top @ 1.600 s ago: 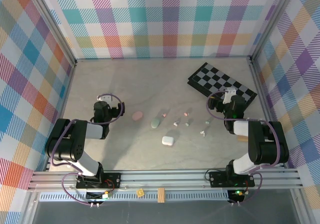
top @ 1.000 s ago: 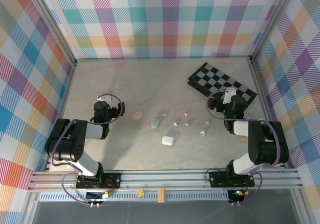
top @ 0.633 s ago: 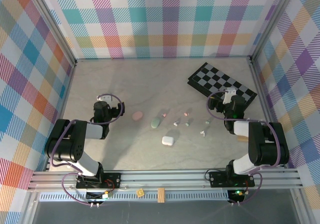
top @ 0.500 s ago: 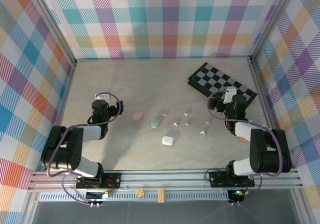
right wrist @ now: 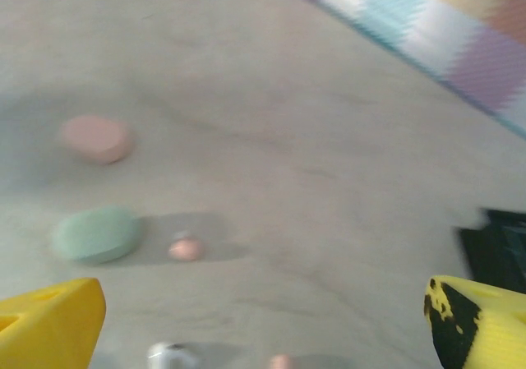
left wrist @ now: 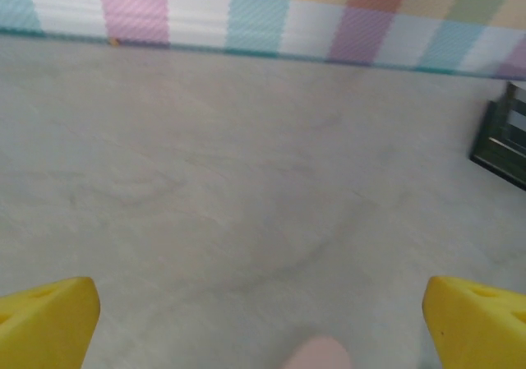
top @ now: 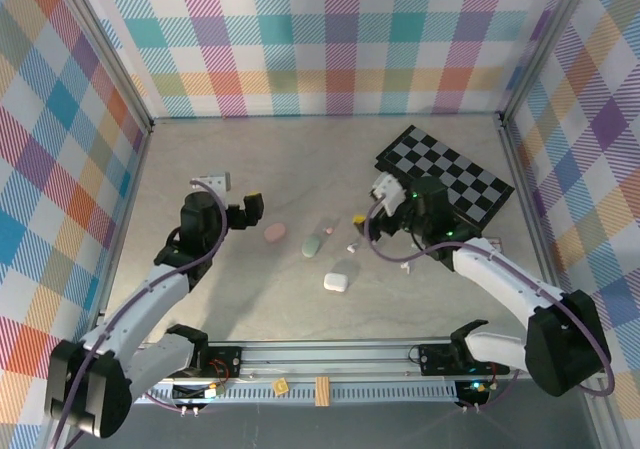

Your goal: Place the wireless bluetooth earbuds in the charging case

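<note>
Three pebble-like cases lie mid-table: a pink case (top: 275,232), a mint green case (top: 314,244) and a white case (top: 336,281). Tiny earbuds are scattered to their right, one (top: 328,231) beside the green case and a white one (top: 404,265) under the right arm. My left gripper (top: 253,208) hangs open just left of the pink case (left wrist: 320,354), its yellow fingertips (left wrist: 49,320) wide apart. My right gripper (top: 363,225) is open above the earbuds. Its view shows a pink earbud (right wrist: 186,248), a white earbud (right wrist: 168,356), the green case (right wrist: 96,233) and the pink case (right wrist: 94,137).
A black and grey checkerboard (top: 445,174) lies flat at the back right, just behind the right wrist. Plaid walls enclose the table on three sides. Bare tabletop stretches behind the cases and along the front rail.
Both arms have unfolded from their tucked poses. The left gripper swung right toward the pink case, and the right gripper swung left over the earbuds. No case or earbud has moved.
</note>
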You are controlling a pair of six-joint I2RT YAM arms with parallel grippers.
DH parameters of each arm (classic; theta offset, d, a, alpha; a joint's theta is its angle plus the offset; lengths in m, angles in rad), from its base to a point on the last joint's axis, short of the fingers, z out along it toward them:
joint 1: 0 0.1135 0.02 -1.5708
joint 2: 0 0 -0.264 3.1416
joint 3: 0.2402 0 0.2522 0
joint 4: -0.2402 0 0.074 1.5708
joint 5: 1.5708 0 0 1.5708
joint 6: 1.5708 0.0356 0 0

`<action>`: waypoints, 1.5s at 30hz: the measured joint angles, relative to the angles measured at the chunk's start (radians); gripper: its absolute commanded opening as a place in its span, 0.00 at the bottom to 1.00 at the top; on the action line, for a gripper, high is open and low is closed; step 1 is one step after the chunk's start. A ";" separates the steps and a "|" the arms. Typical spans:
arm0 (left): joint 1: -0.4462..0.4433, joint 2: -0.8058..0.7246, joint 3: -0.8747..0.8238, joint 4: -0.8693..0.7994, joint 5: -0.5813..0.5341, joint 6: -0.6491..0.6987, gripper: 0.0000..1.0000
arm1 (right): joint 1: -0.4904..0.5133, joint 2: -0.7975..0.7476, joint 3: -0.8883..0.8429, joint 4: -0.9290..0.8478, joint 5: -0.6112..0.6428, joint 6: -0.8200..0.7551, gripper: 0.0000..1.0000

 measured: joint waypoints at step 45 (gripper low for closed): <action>-0.032 -0.227 -0.084 -0.283 0.045 -0.257 1.00 | 0.370 0.455 0.142 -0.423 0.102 -0.336 0.39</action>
